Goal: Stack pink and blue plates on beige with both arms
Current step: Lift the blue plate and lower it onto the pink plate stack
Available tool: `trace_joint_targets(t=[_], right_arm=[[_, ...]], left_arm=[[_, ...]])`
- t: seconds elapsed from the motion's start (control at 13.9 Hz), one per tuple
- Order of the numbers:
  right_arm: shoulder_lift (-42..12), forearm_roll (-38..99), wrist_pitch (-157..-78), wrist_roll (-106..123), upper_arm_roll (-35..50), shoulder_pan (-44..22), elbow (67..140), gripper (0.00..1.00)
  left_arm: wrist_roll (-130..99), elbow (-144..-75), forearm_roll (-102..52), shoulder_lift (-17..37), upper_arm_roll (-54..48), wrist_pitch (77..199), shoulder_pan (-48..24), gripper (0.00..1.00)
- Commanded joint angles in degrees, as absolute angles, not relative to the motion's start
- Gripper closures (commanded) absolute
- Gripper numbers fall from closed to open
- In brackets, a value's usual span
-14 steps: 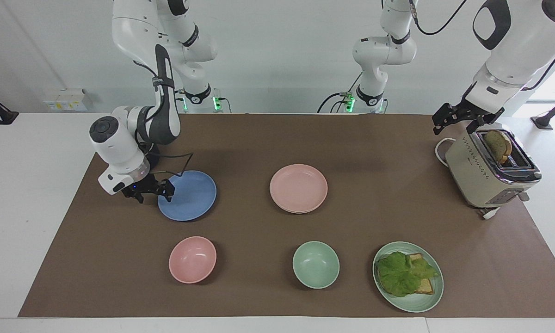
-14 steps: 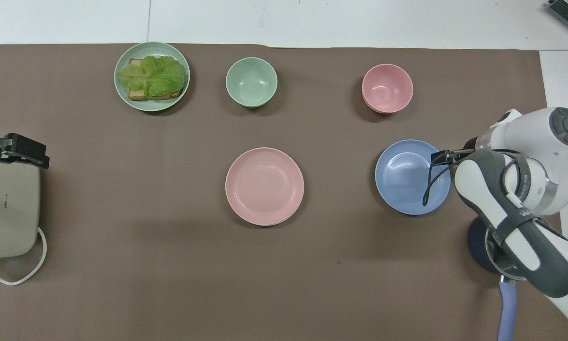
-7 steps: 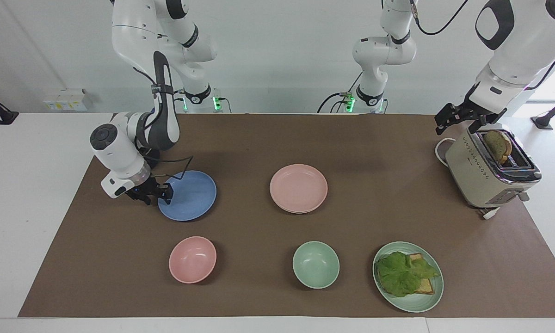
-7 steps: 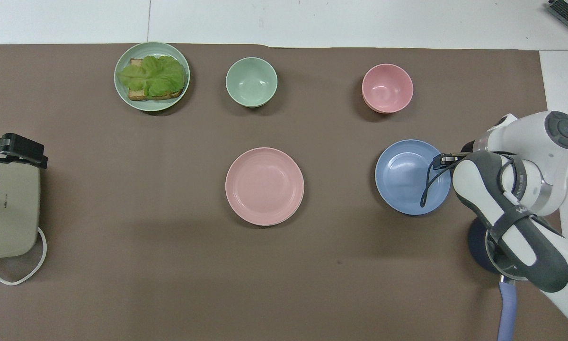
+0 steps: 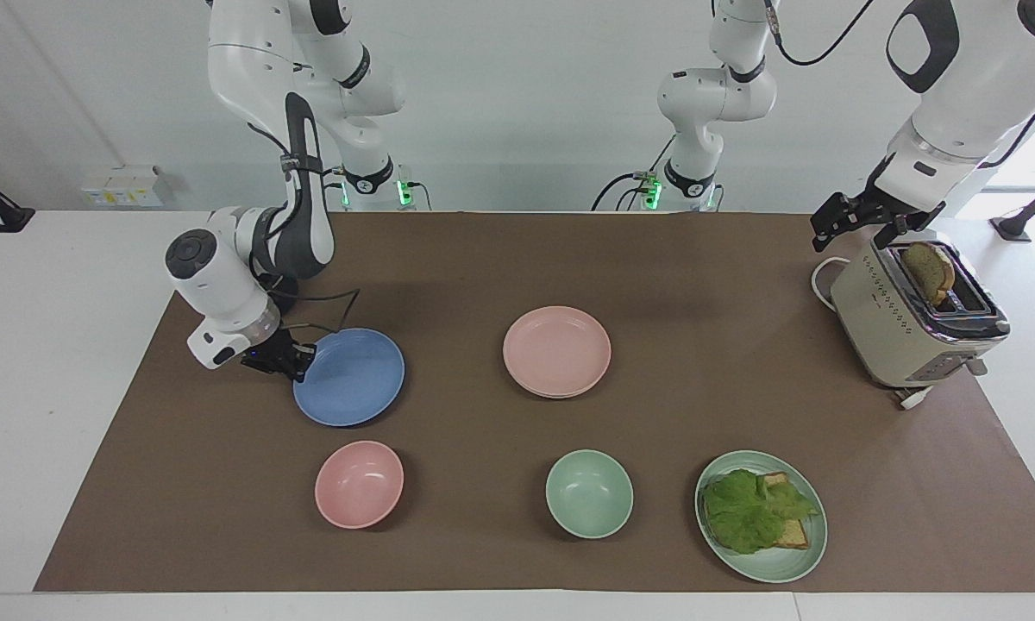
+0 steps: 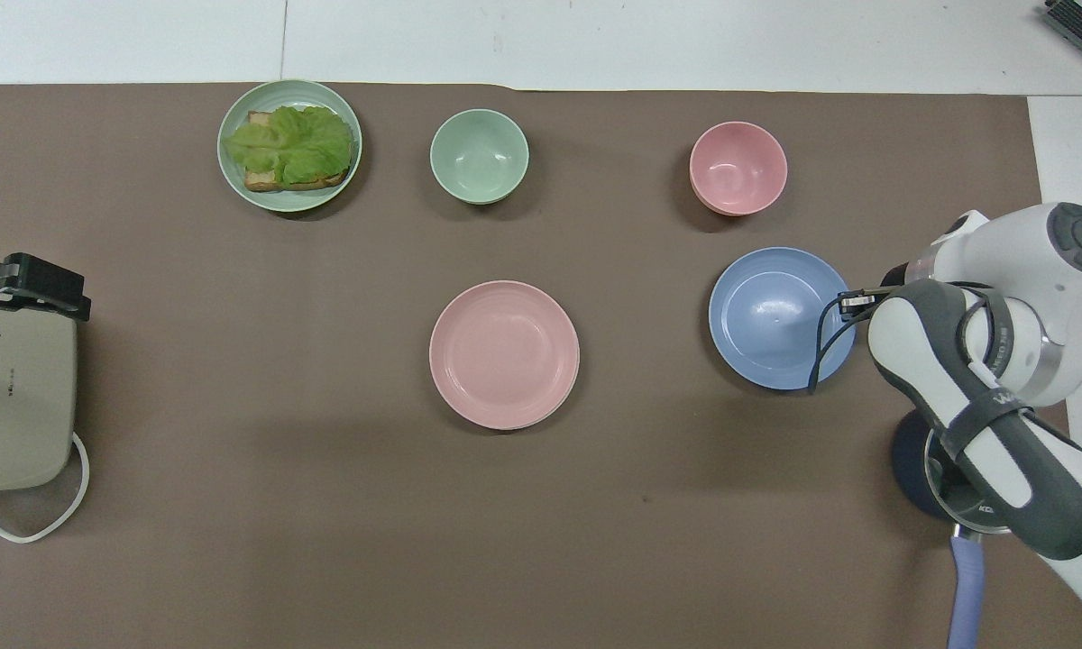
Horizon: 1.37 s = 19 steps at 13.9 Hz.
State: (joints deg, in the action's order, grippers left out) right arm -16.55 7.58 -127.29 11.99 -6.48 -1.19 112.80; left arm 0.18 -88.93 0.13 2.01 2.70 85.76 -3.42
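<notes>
The blue plate [image 5: 354,379] [image 6: 775,320] is toward the right arm's end of the table, its gripped edge raised a little. My right gripper [image 5: 297,360] [image 6: 852,302] is shut on that rim, on the side toward the right arm's end of the table. The pink plate [image 5: 556,349] [image 6: 503,353] lies flat at mid-table; a thin second rim shows under its edge. The beige plate is hidden. My left gripper [image 5: 862,226] [image 6: 20,287] waits open over the toaster, holding nothing.
A pink bowl [image 5: 359,483] [image 6: 738,168] and a green bowl [image 5: 588,493] [image 6: 479,155] stand farther from the robots than the plates. Beside them is a green plate [image 5: 772,569] [image 6: 234,185] with lettuce and bread. The beige toaster [image 5: 906,328] [image 6: 18,406] holds a slice of bread [image 5: 927,269].
My right gripper has shut on the blue plate's rim. The plate has come up at that edge and shifted slightly away from the robots. The left arm has barely moved.
</notes>
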Motion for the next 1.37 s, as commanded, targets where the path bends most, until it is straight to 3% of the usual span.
trace_joint_targets(t=[0.0, 0.22, 0.5, 1.29], right_arm=[[-11.3, 8.8, -119.2, 15.6, -6.2, -1.4, 110.3, 1.00], [-5.6, 8.8, -114.5, 15.9, -6.2, -2.6, 109.6, 1.00], [-3.4, 8.8, -107.3, 14.9, -6.2, -5.6, 104.0, 1.00], [-5.2, 7.8, -113.7, -15.4, -6.2, -24.6, 103.7, 1.00]], left_arm=[[0.4, -88.7, 1.0, 1.6, 2.5, 84.9, -3.3, 0.00], [0.4, -88.6, 1.0, 1.6, 2.5, 84.9, -3.3, 0.00], [0.4, -88.6, 1.0, 1.6, 2.5, 84.9, -3.3, 0.00], [0.4, -88.6, 1.0, 1.6, 2.5, 84.9, -3.3, 0.00]])
